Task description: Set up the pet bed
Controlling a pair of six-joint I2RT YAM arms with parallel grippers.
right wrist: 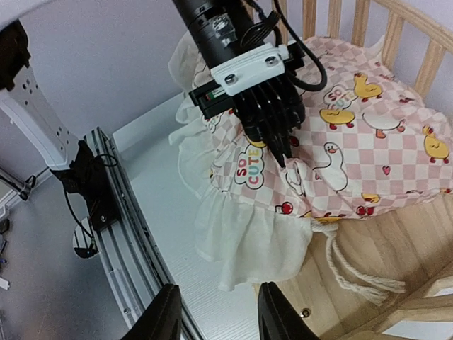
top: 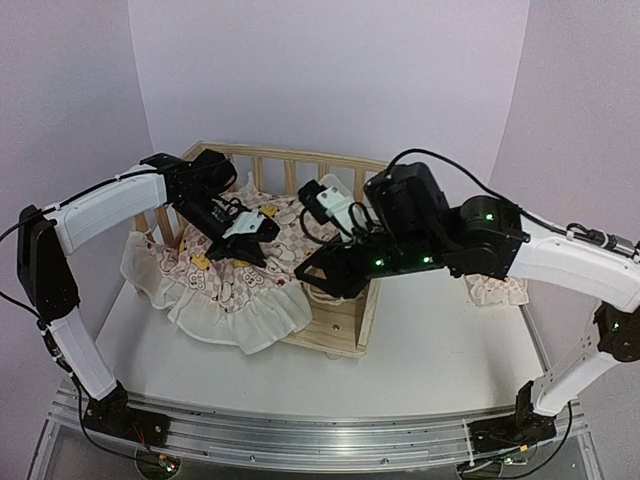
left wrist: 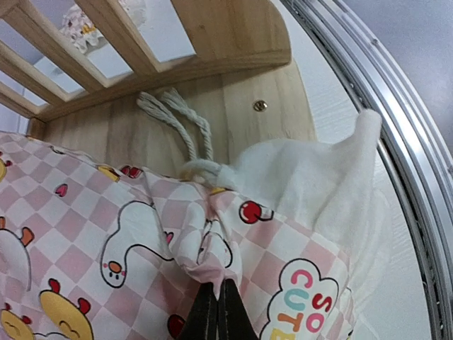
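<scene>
Three lilac walls [top: 320,70], white table [top: 440,340], pet bed [top: 340,325].

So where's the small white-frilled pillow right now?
Top view: the small white-frilled pillow lies on the white table just right of the light-wood slatted pet bed, partly hidden under the right arm.

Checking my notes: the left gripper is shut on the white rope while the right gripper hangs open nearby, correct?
No. The left gripper is shut on the duck-print cushion, not the rope, which lies untouched on the pet bed; the left wrist view shows it. The right gripper does hang open nearby.
</scene>
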